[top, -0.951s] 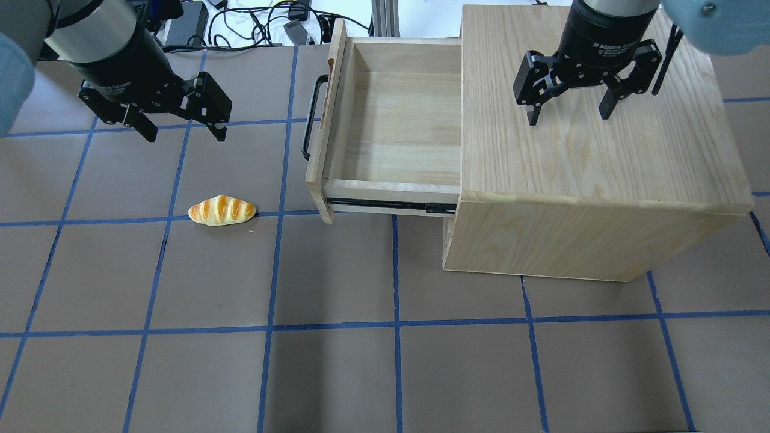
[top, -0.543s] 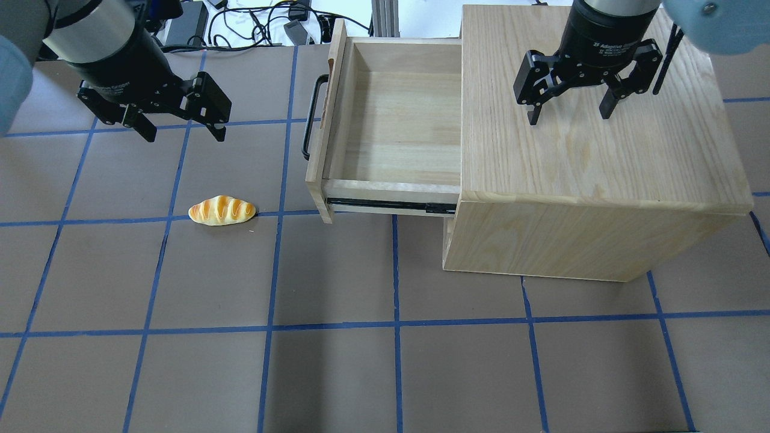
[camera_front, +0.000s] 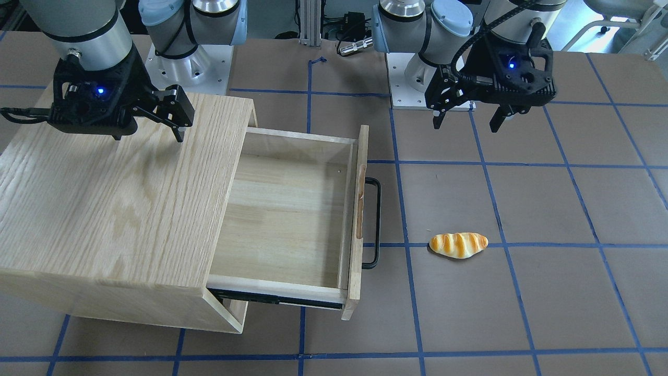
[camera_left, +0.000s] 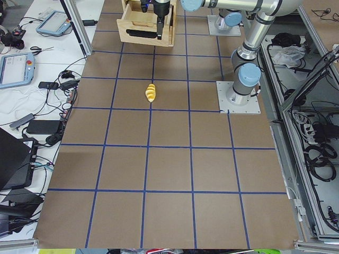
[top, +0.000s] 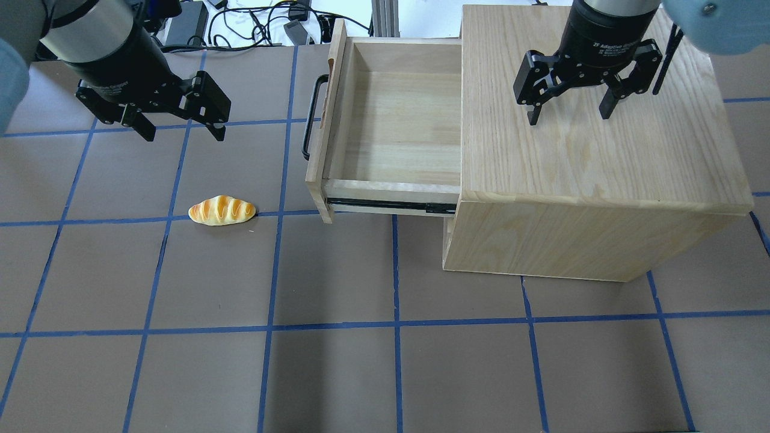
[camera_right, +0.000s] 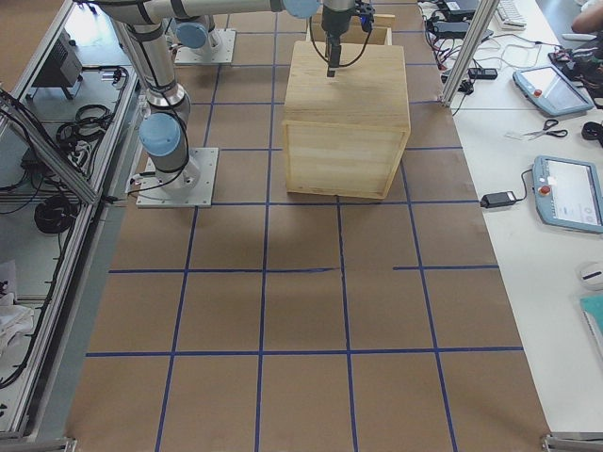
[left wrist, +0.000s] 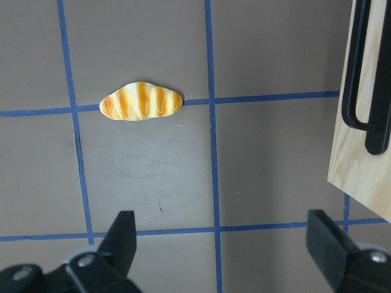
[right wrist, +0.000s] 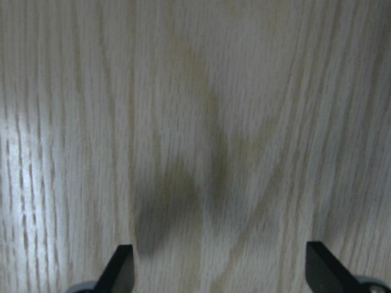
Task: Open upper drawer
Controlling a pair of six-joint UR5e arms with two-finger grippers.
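The upper drawer (top: 397, 132) stands pulled well out of the oak-grain cabinet (top: 589, 132) and is empty inside. Its black bar handle (top: 308, 117) faces the left arm's side. The drawer (camera_front: 287, 219) and handle (camera_front: 373, 222) also show in the front view. My left gripper (top: 183, 133) is open and empty, hovering over the table some way from the handle. In the left wrist view the handle (left wrist: 366, 79) is at the right edge. My right gripper (top: 568, 117) is open and empty just above the cabinet top (right wrist: 195, 122).
A toy bread roll (top: 221, 210) lies on the brown table on a blue tape line, between the left gripper and the table's near side. It also shows in the left wrist view (left wrist: 142, 102). Cables and power bricks (top: 258, 24) lie beyond the table's far edge.
The left arm has not moved. The drawer, the bread roll and the right gripper have not moved.
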